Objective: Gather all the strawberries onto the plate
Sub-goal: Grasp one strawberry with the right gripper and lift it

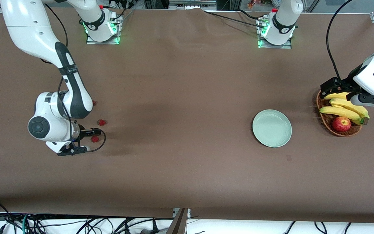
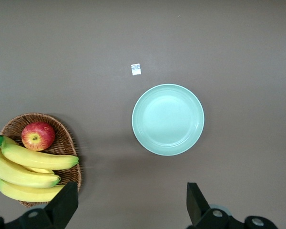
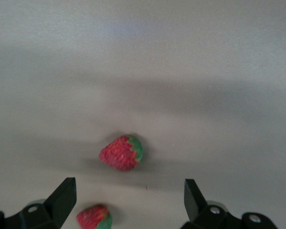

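Three strawberries lie toward the right arm's end of the table: one (image 1: 94,139) beside my right gripper, one (image 1: 101,122) farther from the front camera, and one (image 1: 94,103) half hidden by the right arm. My right gripper (image 1: 82,143) is low over them, open and empty. In the right wrist view a strawberry (image 3: 121,152) lies ahead of the open gripper (image 3: 127,200), and another (image 3: 93,217) lies between the fingers, close to one finger (image 3: 62,198). The mint-green plate (image 1: 272,128) is empty. My left gripper (image 1: 373,100) waits, open and empty, high over the basket; its view shows the plate (image 2: 168,119).
A brown wicker basket (image 1: 323,121) with bananas (image 1: 344,109) and a red apple (image 1: 341,123) stands beside the plate at the left arm's end. It also shows in the left wrist view (image 2: 62,138). A small white tag (image 2: 136,69) lies on the brown table near the plate.
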Available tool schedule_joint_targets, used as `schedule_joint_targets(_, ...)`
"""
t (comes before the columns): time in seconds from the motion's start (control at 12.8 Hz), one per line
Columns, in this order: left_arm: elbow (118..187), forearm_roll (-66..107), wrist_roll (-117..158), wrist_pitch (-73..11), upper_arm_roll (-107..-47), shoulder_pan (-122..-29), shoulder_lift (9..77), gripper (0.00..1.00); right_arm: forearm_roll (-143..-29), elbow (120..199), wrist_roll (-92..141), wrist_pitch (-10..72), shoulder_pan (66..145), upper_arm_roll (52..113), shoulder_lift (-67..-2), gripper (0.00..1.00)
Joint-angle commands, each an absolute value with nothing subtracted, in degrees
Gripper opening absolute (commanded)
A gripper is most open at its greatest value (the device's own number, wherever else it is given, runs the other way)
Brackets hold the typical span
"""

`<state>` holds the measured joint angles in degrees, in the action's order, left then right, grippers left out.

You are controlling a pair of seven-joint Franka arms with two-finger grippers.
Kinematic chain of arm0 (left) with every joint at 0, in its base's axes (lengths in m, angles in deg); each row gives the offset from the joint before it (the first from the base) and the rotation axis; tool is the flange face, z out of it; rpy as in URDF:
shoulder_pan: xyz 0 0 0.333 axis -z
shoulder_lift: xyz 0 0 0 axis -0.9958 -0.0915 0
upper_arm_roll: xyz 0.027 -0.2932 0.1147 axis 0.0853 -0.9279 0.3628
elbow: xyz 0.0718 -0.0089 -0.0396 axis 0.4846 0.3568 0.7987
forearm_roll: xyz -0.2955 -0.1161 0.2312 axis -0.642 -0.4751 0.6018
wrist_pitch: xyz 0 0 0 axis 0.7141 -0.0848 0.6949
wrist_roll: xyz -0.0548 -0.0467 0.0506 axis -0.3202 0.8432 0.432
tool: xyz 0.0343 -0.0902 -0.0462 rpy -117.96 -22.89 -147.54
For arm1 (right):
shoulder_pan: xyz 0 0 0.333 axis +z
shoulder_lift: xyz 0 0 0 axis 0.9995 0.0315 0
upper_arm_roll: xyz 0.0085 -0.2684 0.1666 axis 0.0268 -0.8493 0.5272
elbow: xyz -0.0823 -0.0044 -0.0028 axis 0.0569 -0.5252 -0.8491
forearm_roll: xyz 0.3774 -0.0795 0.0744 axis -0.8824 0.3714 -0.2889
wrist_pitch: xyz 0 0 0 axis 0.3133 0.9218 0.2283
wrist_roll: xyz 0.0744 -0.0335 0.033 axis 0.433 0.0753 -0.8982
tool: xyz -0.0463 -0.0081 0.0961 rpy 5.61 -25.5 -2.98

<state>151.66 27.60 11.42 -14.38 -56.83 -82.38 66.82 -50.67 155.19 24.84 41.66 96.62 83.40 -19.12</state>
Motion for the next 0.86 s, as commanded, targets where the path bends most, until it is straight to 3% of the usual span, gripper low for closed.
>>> schedule_joint_targets(0.0,152.6,28.0,12.0,-13.9,-56.8,-82.0,68.2,1.0,-51.2,156.6,25.9,45.2,96.7,83.3,-18.7,1.0)
schedule_joint_targets(0.39,152.6,28.0,12.0,-13.5,-56.8,-82.0,68.2,1.0,-51.2,156.5,25.8,48.8,96.5,83.6,-17.1,0.99)
schedule_joint_targets(0.47,152.6,28.0,12.0,-13.5,-56.8,-82.0,68.2,1.0,-51.2,156.3,25.8,48.7,96.5,83.8,-17.1,0.83)
schedule_joint_targets(0.55,152.6,28.0,12.0,-13.5,-56.8,-82.0,68.2,1.0,-51.2,156.1,25.7,48.5,96.5,83.9,-17.1,0.58)
schedule_joint_targets(0.63,152.6,28.0,12.0,-13.5,-56.8,-82.0,68.2,1.0,-51.2,156.1,25.7,48.5,96.7,84.1,-17.1,0.42)
schedule_joint_targets(0.78,152.6,28.0,12.0,-13.5,-56.8,-82.0,68.2,1.0,-51.2,156.1,25.6,48.6,96.7,84.2,-16.9,0.29)
